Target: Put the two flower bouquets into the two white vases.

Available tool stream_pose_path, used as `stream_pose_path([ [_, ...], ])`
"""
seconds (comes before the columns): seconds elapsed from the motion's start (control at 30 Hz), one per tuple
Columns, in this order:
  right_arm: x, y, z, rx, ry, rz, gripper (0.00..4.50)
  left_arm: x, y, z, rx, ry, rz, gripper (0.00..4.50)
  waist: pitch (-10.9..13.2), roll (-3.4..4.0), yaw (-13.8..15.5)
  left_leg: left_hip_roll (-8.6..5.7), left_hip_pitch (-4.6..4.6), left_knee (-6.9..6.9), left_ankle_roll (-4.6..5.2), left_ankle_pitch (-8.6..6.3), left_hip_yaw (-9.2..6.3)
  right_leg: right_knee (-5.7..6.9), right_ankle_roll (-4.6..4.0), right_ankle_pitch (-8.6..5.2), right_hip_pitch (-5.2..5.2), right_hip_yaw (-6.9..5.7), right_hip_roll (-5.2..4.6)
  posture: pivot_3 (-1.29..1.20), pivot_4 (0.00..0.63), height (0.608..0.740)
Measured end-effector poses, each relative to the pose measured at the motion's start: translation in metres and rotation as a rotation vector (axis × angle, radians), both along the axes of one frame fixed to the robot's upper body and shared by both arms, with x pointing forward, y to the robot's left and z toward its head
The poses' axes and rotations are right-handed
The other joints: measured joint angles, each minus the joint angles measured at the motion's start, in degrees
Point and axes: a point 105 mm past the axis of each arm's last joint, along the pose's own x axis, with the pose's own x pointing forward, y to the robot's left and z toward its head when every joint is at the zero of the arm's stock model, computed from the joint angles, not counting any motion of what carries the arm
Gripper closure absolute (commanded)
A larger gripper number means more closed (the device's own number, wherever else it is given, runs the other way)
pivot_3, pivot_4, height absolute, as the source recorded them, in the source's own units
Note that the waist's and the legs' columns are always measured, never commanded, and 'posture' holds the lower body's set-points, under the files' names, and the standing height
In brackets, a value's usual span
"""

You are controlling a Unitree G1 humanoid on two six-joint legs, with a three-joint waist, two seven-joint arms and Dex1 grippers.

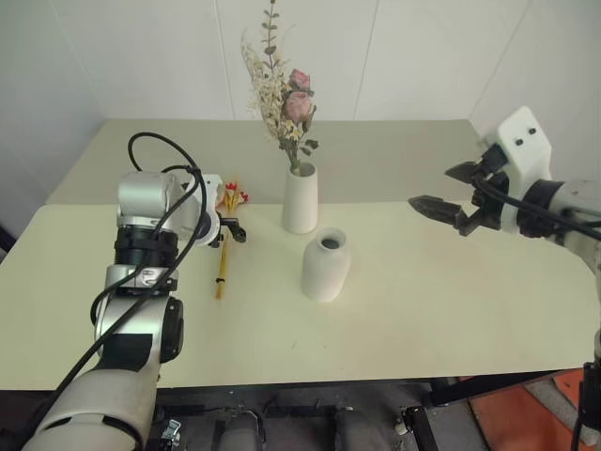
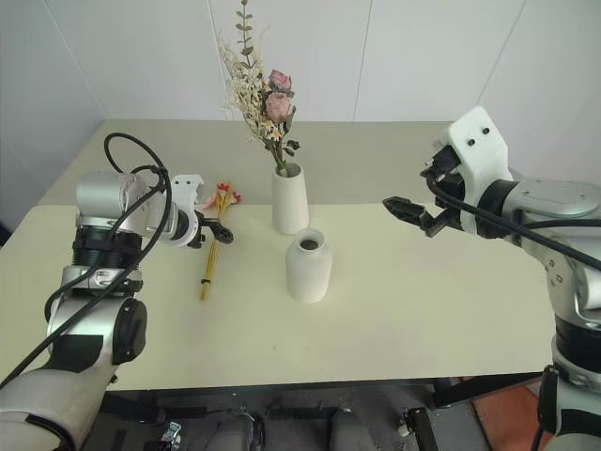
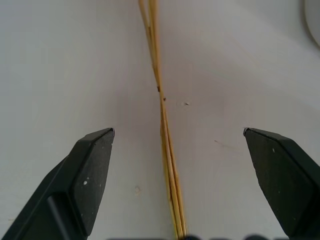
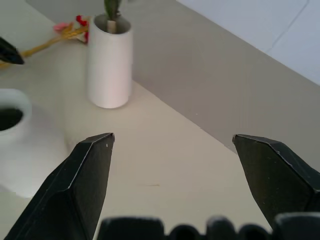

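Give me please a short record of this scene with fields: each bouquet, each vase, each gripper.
rose bouquet: standing in the tall vase
slim yellow-stemmed bouquet: lying flat on the table, left of both vases
short round vase: upright, empty
left gripper: open, above the yellow stems, stems between its fingers
right gripper: open, holding nothing, right of the vases

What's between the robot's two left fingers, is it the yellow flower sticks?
Yes. In the left wrist view the slim bouquet's yellow stems run up the table midway between the open left gripper, untouched.
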Motion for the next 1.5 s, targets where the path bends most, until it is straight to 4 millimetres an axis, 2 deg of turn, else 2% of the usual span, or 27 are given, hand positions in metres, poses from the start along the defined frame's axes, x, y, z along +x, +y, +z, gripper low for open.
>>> stream_pose_path([
  [0.07,-0.011,0.002,-0.002,-0.015,0.026,0.029,0.04,0.006,0.003,-0.006,0.019,-0.001,0.007,0.00,0.00,0.00,0.46,-0.05,-0.02,0.01,0.00,0.00,0.01,-0.05,0.01,0.00,0.01,0.00,-0.06,0.00,0.150,0.740],
  [0.17,-0.027,-0.004,-0.011,-0.019,0.085,0.044,0.04,0.011,0.002,-0.018,-0.003,0.024,-0.002,0.00,0.01,-0.02,1.04,-0.04,-0.11,0.00,0.00,0.00,0.01,-0.21,0.03,0.03,0.01,-0.05,-0.05,0.00,0.150,0.740],
  [0.3,-0.048,-0.011,-0.020,-0.055,0.128,0.071,0.04,0.018,-0.002,-0.018,0.007,0.009,-0.034,0.00,0.01,-0.02,1.51,-0.05,-0.17,0.02,0.00,0.00,0.02,-0.34,0.08,0.06,0.05,-0.07,-0.07,0.00,0.150,0.740],
  [0.33,-0.051,-0.012,-0.020,-0.058,0.127,0.073,0.00,0.020,-0.004,-0.018,0.014,0.006,-0.043,0.38,0.01,-0.01,1.53,-0.06,-0.17,0.03,0.00,0.00,0.01,-0.34,0.10,0.07,0.06,-0.07,-0.08,0.00,0.150,0.740],
  [0.37,-0.054,-0.013,-0.019,-0.059,0.121,0.072,0.00,0.021,-0.007,-0.018,0.018,0.003,-0.054,0.50,0.00,-0.02,1.59,-0.05,-0.16,0.04,0.00,0.00,0.01,-0.35,0.11,0.07,0.07,-0.07,-0.08,0.00,0.150,0.740],
  [0.43,-0.059,-0.017,-0.019,-0.058,0.114,0.060,0.00,0.024,-0.011,-0.020,0.018,-0.006,-0.069,1.08,0.00,-0.02,1.71,-0.05,-0.12,0.05,0.00,0.00,0.01,-0.36,0.12,0.07,0.11,-0.07,-0.08,0.00,0.150,0.740],
  [0.6,-0.063,-0.025,-0.020,-0.047,0.111,0.021,0.00,0.027,-0.022,-0.021,0.025,-0.010,-0.134,2.79,-0.01,-0.03,1.99,-0.06,-0.13,0.04,0.00,0.00,0.02,-0.40,0.12,0.07,0.12,-0.07,-0.08,0.00,0.150,0.740],
  [0.77,-0.064,-0.027,-0.022,-0.048,0.108,0.005,0.00,0.028,-0.026,-0.023,0.045,-0.011,-0.156,4.47,-0.01,-0.03,2.04,-0.06,-0.13,0.05,0.00,0.00,0.01,-0.39,0.13,0.07,0.12,-0.07,-0.08,0.00,0.150,0.740],
  [1.0,-0.071,-0.044,-0.023,-0.049,0.112,-0.063,0.00,0.034,-0.023,-0.018,0.040,-0.058,-0.101,4.49,0.00,-0.04,2.18,-0.05,-0.20,0.06,0.00,0.00,0.01,-0.40,0.15,0.08,0.08,-0.08,-0.07,0.00,0.150,0.740],
  [1.07,-0.078,-0.052,-0.026,-0.058,0.121,-0.077,0.00,0.043,-0.019,-0.007,-0.004,-0.145,-0.045,4.49,0.00,-0.06,2.28,-0.04,-0.26,0.08,0.00,0.00,-0.02,-0.42,0.16,0.09,0.06,-0.09,-0.07,0.00,0.150,0.740],
  [1.13,-0.087,-0.058,-0.029,-0.069,0.132,-0.068,0.00,0.052,-0.014,0.014,-0.076,-0.271,0.004,4.49,0.00,-0.05,2.29,-0.05,-0.31,0.07,-0.01,0.00,-0.01,-0.45,0.20,0.11,0.03,-0.07,-0.08,0.00,0.150,0.740],
  [1.2,-0.098,-0.064,-0.029,-0.092,0.133,-0.047,0.00,0.058,-0.009,0.043,-0.198,-0.511,0.017,4.49,-0.02,-0.02,2.19,-0.04,-0.28,0.04,-0.02,-0.01,0.02,-0.46,0.20,0.13,0.04,-0.05,-0.09,0.00,0.150,0.740],
  [1.23,-0.104,-0.068,-0.029,-0.111,0.130,-0.039,0.00,0.054,-0.004,0.056,-0.284,-0.636,0.010,4.49,-0.02,-0.02,1.91,0.02,-0.26,0.06,-0.04,-0.01,0.05,-0.46,0.18,0.15,0.04,-0.03,-0.06,0.00,0.150,0.740],
  [1.27,-0.107,-0.071,-0.028,-0.128,0.122,-0.042,0.00,0.048,0.001,0.064,-0.351,-0.721,-0.009,4.49,-0.02,-0.02,1.60,0.03,-0.26,0.08,-0.04,-0.01,0.07,-0.43,0.18,0.15,0.04,-0.02,-0.06,0.00,0.150,0.740],
  [1.37,-0.115,-0.085,-0.023,-0.175,0.095,-0.064,0.00,0.011,0.008,0.089,-0.477,-0.942,-0.164,4.49,-0.03,-0.03,1.13,0.02,-0.13,0.12,-0.06,0.00,0.09,-0.41,0.19,0.16,0.14,-0.03,-0.05,0.00,0.150,0.740],
  [1.43,-0.117,-0.091,-0.022,-0.186,0.092,-0.069,0.00,-0.010,0.005,0.105,-0.579,-1.005,-0.290,4.49,-0.03,-0.04,1.11,0.04,0.05,0.17,-0.05,0.00,0.08,-0.43,0.26,0.11,0.37,-0.08,-0.03,0.00,0.150,0.740],
  [1.5,-0.119,-0.095,-0.023,-0.190,0.094,-0.071,0.00,-0.035,0.000,0.132,-0.758,-1.094,-0.431,4.49,-0.04,-0.06,1.24,0.04,0.43,0.21,-0.06,0.00,0.05,-0.53,0.64,-0.13,0.86,-0.16,-0.06,0.00,0.150,0.740],
])
